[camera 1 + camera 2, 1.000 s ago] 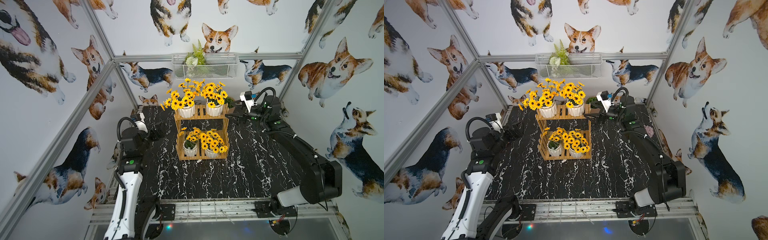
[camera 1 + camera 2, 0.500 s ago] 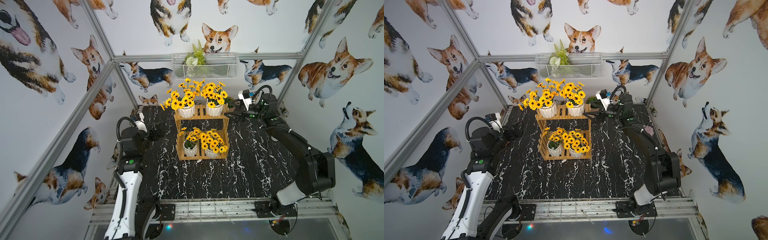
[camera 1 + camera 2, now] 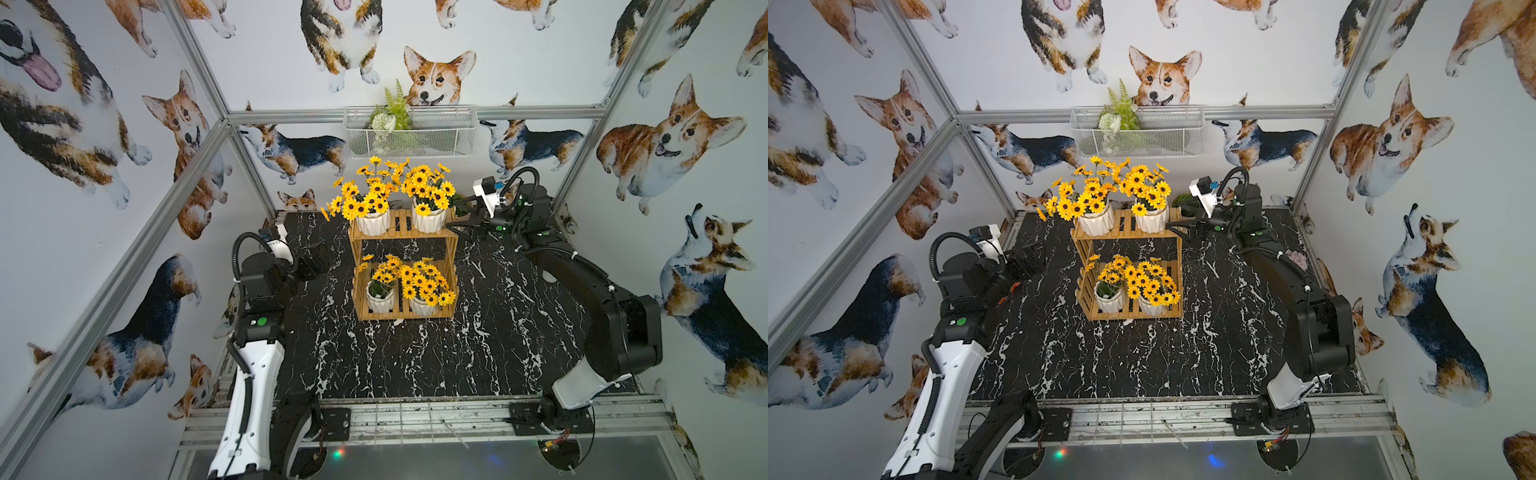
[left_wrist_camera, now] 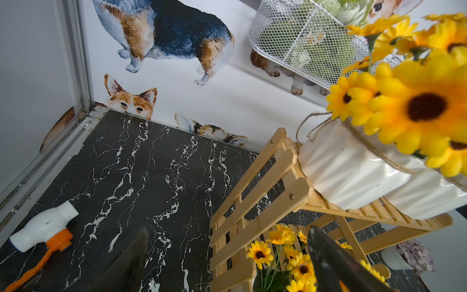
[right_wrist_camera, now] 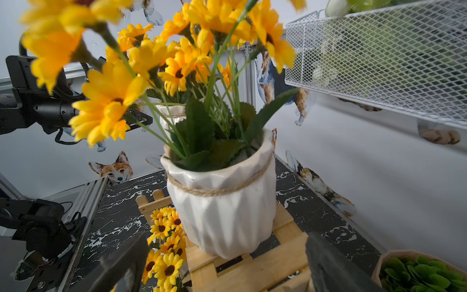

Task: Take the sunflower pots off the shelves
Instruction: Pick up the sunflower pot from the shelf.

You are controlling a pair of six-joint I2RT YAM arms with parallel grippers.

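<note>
The black marble tabletop (image 3: pixel 374 365) carries the slatted wooden shelves (image 3: pixel 404 237) at its far middle. All four sunflower pots (image 3: pixel 373 222) stand on them, two per tier. The right gripper (image 3: pixel 456 216), fingers released wide, faces the upper right pot (image 5: pixel 225 217). The left gripper (image 3: pixel 320 253), also released, hangs left of the shelves.

Corgi-print white walls (image 3: pixel 270 54), aluminium frame rails (image 3: pixel 291 117), black white-veined marble tabletop (image 3: pixel 415 365), white mesh basket (image 3: pixel 440 137)

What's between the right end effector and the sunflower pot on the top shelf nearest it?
Nothing: the right wrist view shows only bare shelf slats before that sunflower pot, and the open right end effector faces it directly.
</note>
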